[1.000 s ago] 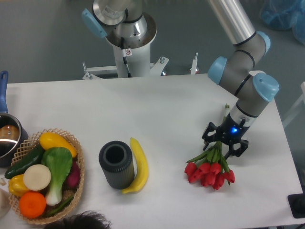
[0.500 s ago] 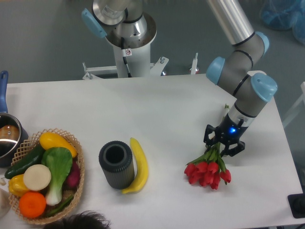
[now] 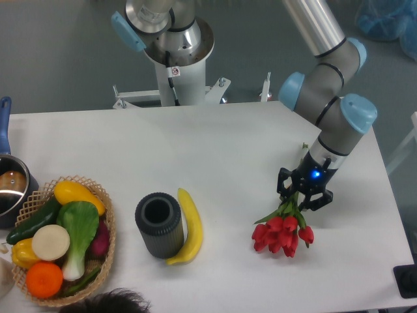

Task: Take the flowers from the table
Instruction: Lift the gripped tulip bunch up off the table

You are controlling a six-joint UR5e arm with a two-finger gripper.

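Note:
The flowers (image 3: 280, 236), a small bunch of red tulips with thin green stems, hang at the right side of the white table (image 3: 215, 150). My gripper (image 3: 301, 197) is shut on their stems just above the blooms. The stem ends stick out behind the wrist toward the back. Whether the blooms still touch the tabletop is unclear.
A yellow banana (image 3: 189, 227) lies beside a dark upright cylinder (image 3: 158, 225) near the table's middle front. A wicker basket (image 3: 109, 229) of vegetables and fruit sits at the front left, with a pot (image 3: 12, 186) behind it. The arm's base (image 3: 174, 62) stands behind the table.
The gripper and the tulip bunch have shifted slightly left and up, and the blooms now hang closer under the gripper.

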